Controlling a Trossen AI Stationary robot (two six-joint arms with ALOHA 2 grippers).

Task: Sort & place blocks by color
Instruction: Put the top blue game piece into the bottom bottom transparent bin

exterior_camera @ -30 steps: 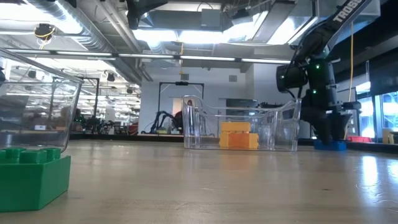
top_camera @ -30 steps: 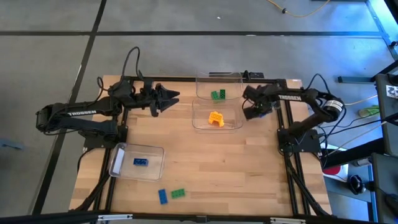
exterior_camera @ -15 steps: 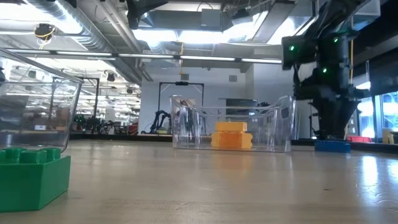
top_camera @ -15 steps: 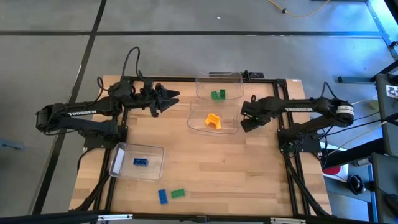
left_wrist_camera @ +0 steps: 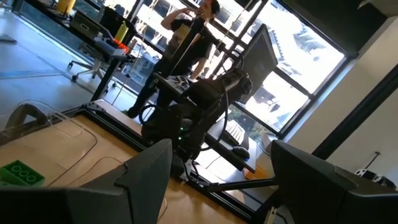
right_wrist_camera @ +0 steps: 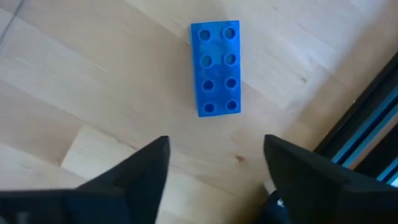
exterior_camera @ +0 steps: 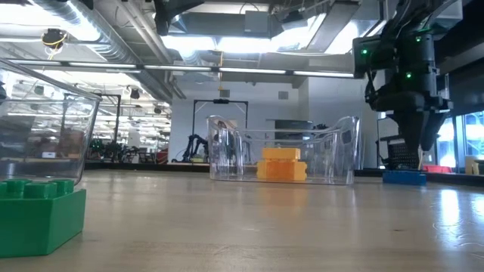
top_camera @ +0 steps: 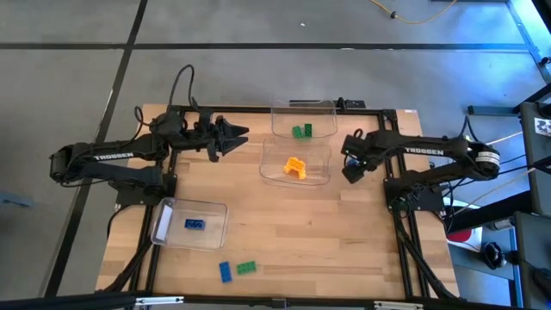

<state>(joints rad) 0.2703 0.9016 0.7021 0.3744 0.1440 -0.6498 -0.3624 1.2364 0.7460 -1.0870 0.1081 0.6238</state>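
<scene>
Small blue studded plastic brick (right_wrist_camera: 216, 68) flat on wood, just beyond right gripper (right_wrist_camera: 214, 163), untouched. Jaws apart, gripping nothing. Fingertips visible in wrist view.

Overhead and table-level views share the middle bin (top_camera: 297, 161); only the right wrist camera looks close.

Bright ceiling strips lit the room at the upper centre of the low frame. Windows (left_wrist_camera: 292, 74) glared white at the upper right of the left wrist frame. The green brick (exterior_camera: 38, 215) at lower left looked soft.
</scene>
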